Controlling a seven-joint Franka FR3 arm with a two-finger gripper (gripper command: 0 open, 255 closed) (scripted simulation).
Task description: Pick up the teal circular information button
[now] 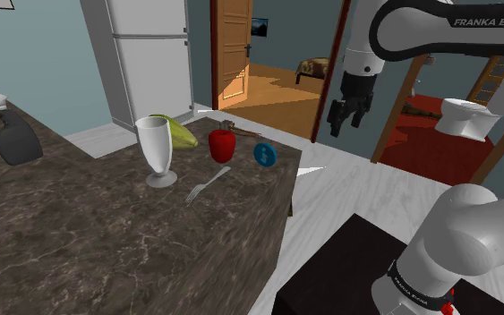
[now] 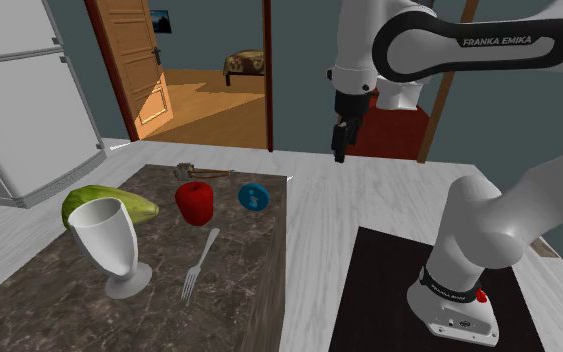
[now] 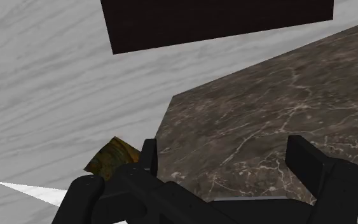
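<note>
The teal-blue round button (image 1: 265,154) with a white mark sits near the far corner of the dark marble counter (image 1: 106,242), just beside a red pepper (image 1: 222,145). In the second exterior view the button (image 2: 254,197) lies to the right of the pepper (image 2: 195,202). My gripper (image 1: 346,112) hangs high in the air, off the counter's edge and over the white floor, to the shoulder view's right of the button. From the second exterior view, the gripper (image 2: 341,140) is above and beyond the counter's corner. In the wrist view the gripper (image 3: 227,162) is open and holds nothing, above the counter's corner (image 3: 266,127).
A white goblet (image 1: 158,152), a green fruit (image 1: 180,132), a fork (image 1: 207,185) and a small hammer (image 1: 241,130) share the counter near the button. A dark spray bottle (image 1: 12,134) lies at the far left. The black stand (image 1: 348,268) is at lower right; a fridge (image 1: 147,54) stands behind.
</note>
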